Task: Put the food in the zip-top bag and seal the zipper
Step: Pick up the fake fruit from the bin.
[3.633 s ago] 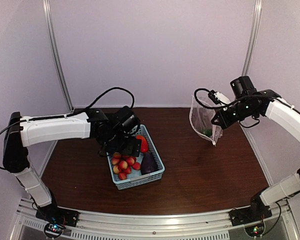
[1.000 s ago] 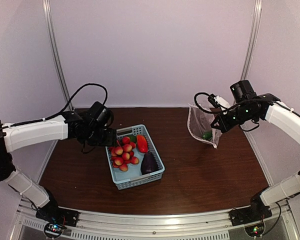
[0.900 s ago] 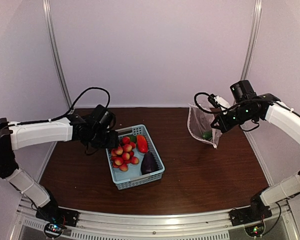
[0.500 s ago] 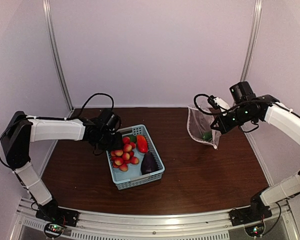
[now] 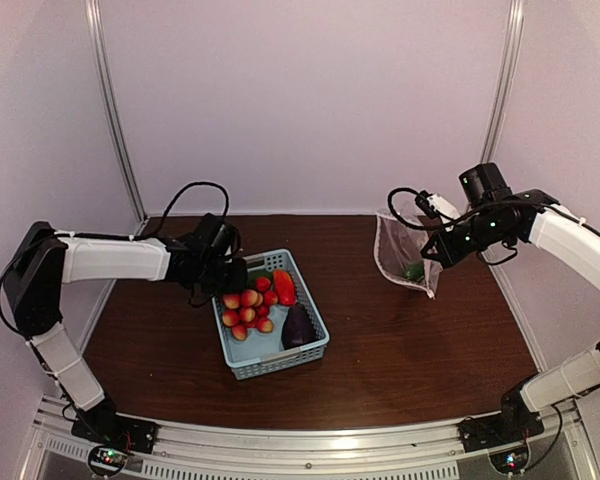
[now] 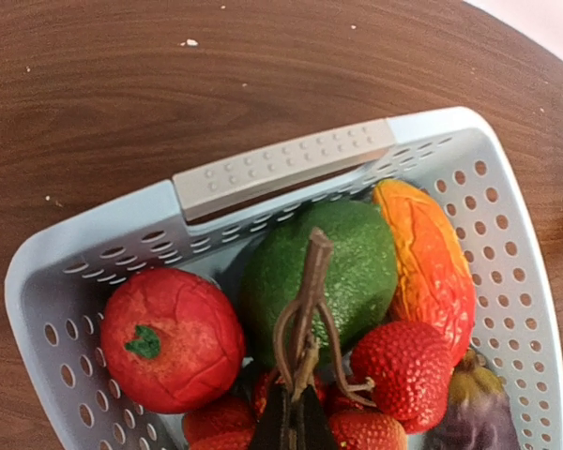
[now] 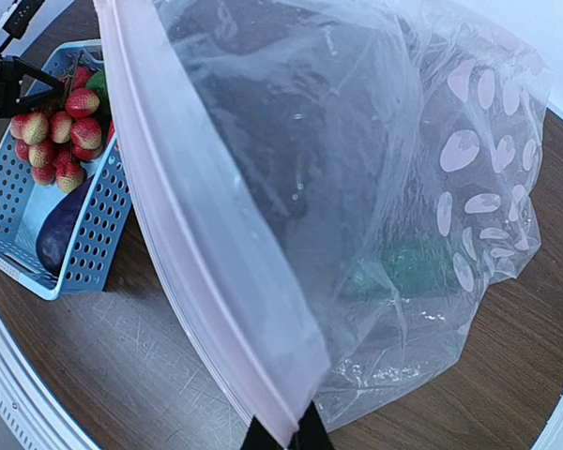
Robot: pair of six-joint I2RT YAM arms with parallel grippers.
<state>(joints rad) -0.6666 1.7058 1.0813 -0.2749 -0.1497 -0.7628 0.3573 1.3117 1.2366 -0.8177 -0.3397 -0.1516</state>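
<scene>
1. The right gripper [image 7: 283, 435] is pinched together on the mouth edge of the bag [image 7: 432, 187] and holds it upright at the far right of the table [image 5: 400, 350]. I judge this is so the mouth faces the basket [image 6: 281, 167] for loading (whether the bag's bottom rests on the wood I cannot tell)
2. The left gripper [image 6: 295, 429] is clamped on the brown stem [image 6: 307, 291] of the fruit cluster [image 5: 246, 308], which lies in the basket at the left. The stem is a thin, sure handle, whereas the round fruits would likely slip
3. The bag is clear, soft and crumpled, with white dots. Its zipper [image 7: 197, 234] is a pale strip along the edge and looks unsealed, and one green piece [image 7: 408, 267] lies inside
4. Around the cluster sit a tomato [image 6: 172, 339], a lime [image 6: 342, 258], a red pepper [image 6: 427, 267] and an eggplant [image 5: 298, 326] — all well apart from the bag — so most of the loading looks undone
</scene>
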